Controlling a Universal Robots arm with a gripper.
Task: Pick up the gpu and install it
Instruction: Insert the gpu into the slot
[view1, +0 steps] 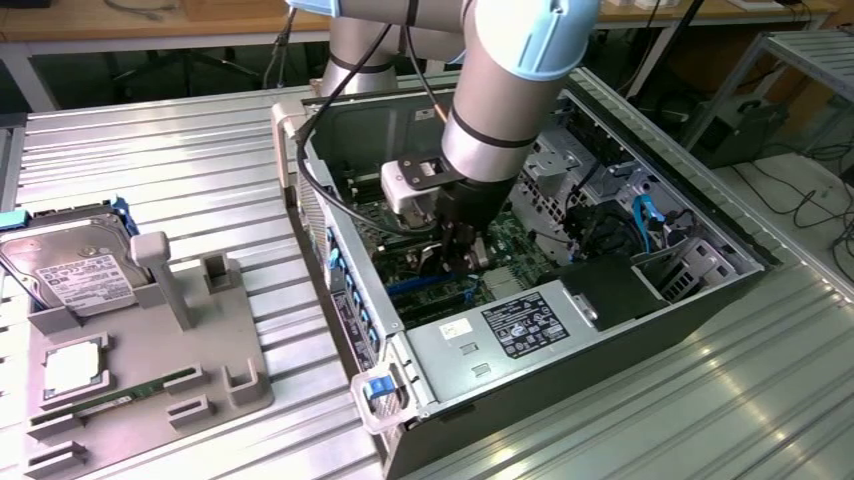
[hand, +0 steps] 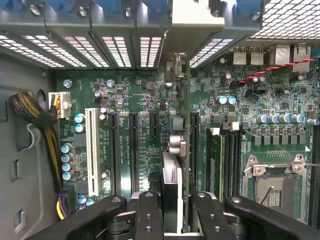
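One gpu (hand: 171, 150) in end effector (hand: 171, 215)

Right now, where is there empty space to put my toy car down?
The ribbed metal table is bare behind the grey holder, up to the computer case. Another bare stretch lies at the exterior view's right of the case. It is crowded in the holder's slots and inside the case, where the gripper holds the gpu.

A ribbed metal tabletop (view1: 200, 160) fronts wooden benches (view1: 147, 25), with cables (view1: 814, 200) on pale floor.
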